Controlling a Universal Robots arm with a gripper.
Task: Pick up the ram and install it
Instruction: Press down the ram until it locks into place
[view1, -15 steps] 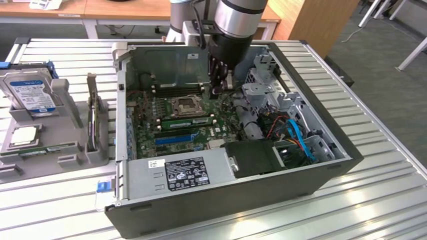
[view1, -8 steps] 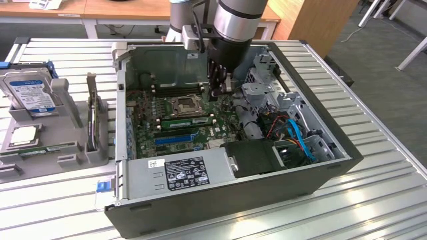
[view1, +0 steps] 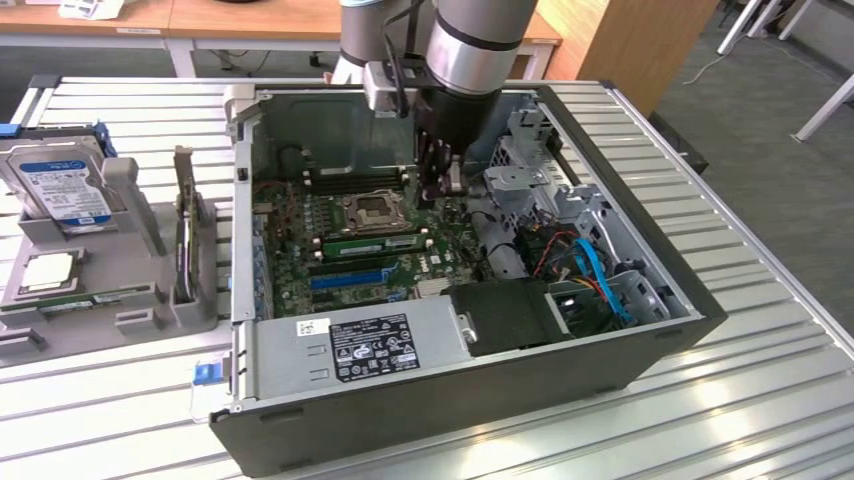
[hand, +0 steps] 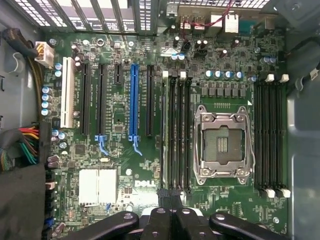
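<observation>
Exterior view. Nearest the camera is the front wall of the open computer case (view1: 467, 420), which lies on its side on a slatted table (view1: 747, 400). Just inside it is the grey power supply (view1: 360, 345) with its black label. Behind that is the green motherboard (view1: 300, 225).

The ram (view1: 378, 241) stands on edge in a slot just on the near side of the processor socket (view1: 370, 210). It is a long, narrow green stick with pale labels along its face. To the right of the socket, the gripper (view1: 443, 180) hangs at the end of the slots toward the exterior view's right. A second bank of memory slots (view1: 354, 178) lies farther back. At the exterior view's left, a grey tray (view1: 147, 310) carries a hard drive (view1: 60, 185).

Wrist view. The black fingers (hand: 162, 220) are pressed together with nothing between them. The gripper (hand: 170, 197) tip sits over one end of the slot bank. The ram (hand: 164, 130) is seen edge-on as a thin green line, in the slot farthest from the socket (hand: 221, 142). The tip does not touch the ram.
</observation>
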